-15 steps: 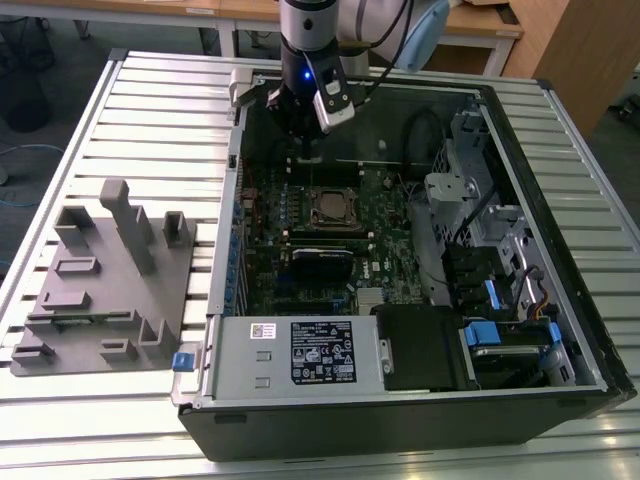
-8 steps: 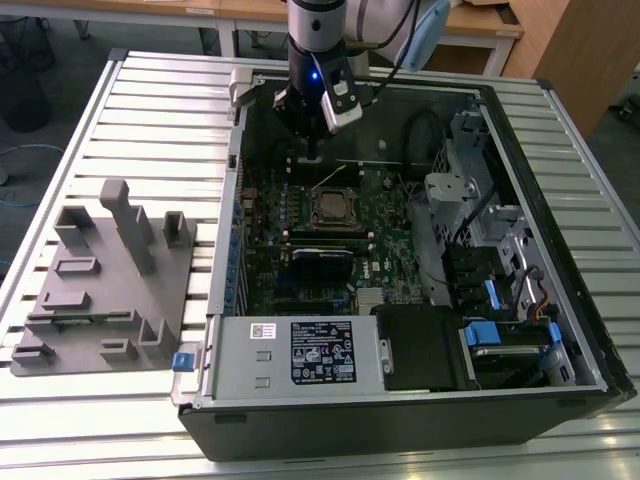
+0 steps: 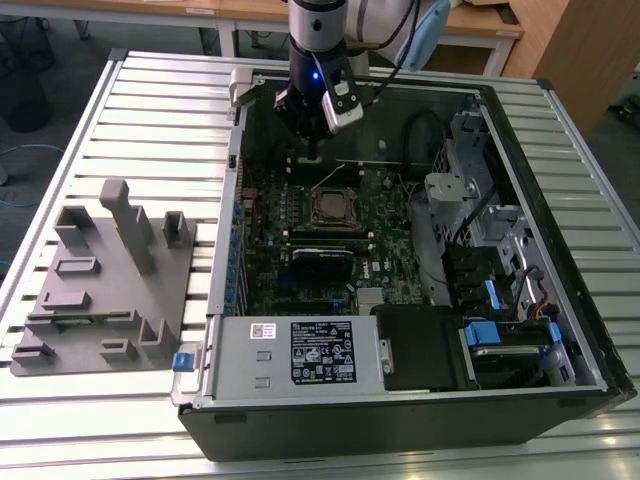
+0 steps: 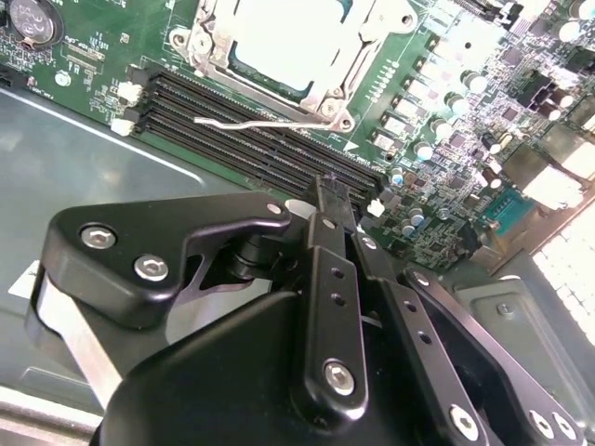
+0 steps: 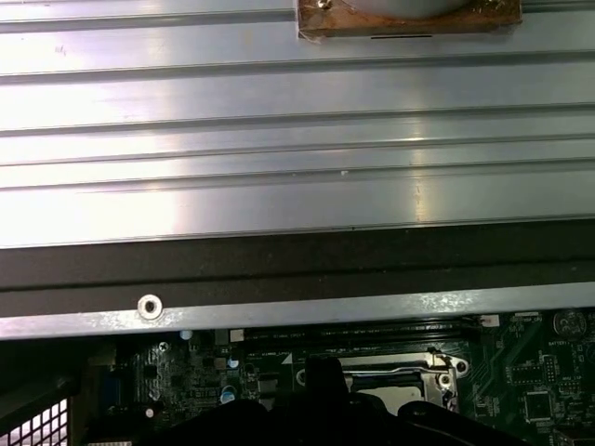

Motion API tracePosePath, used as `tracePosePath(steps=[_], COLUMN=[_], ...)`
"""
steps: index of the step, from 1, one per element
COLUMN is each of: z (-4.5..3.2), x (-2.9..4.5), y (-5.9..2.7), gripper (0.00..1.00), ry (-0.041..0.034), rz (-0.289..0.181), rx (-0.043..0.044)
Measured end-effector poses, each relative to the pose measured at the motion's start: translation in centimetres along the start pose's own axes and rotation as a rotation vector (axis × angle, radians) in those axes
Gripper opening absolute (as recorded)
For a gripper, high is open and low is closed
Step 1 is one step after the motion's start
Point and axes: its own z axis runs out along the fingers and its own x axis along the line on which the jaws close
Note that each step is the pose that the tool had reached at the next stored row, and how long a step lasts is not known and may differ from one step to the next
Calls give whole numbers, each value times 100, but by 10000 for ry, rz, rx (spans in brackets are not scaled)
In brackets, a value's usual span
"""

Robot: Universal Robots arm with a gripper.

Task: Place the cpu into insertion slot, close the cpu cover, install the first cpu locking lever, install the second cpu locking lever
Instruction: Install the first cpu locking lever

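Observation:
In the exterior view my gripper (image 3: 311, 154) hangs inside the open computer case, just beyond the far edge of the insertion slot (image 3: 332, 206). In the second wrist view the gripper (image 4: 332, 190) is shut with nothing between its fingers, its tip over the black memory slots (image 4: 232, 130). The cpu (image 4: 279, 32) shows its pale face in the slot, with the silver cpu cover (image 4: 263, 88) lying down around it. A thin wire locking lever (image 4: 251, 121) sticks out loose over the memory slots. The first wrist view shows the slot (image 5: 400, 379) beside the dark gripper (image 5: 321, 376).
A grey labelled power supply box (image 3: 300, 350) fills the case's near side, and a long black card (image 3: 320, 262) lies between it and the slot. Drive cages and cables (image 3: 500, 270) crowd the exterior view's right. A grey fixture block (image 3: 100, 280) stands on the slatted table (image 5: 279, 139).

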Motion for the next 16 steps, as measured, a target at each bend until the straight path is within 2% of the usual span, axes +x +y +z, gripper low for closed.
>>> tracePosePath(steps=[16], z=[6], x=[-120], y=[8], gripper=[10], ry=[0], rz=[0], rx=[0])
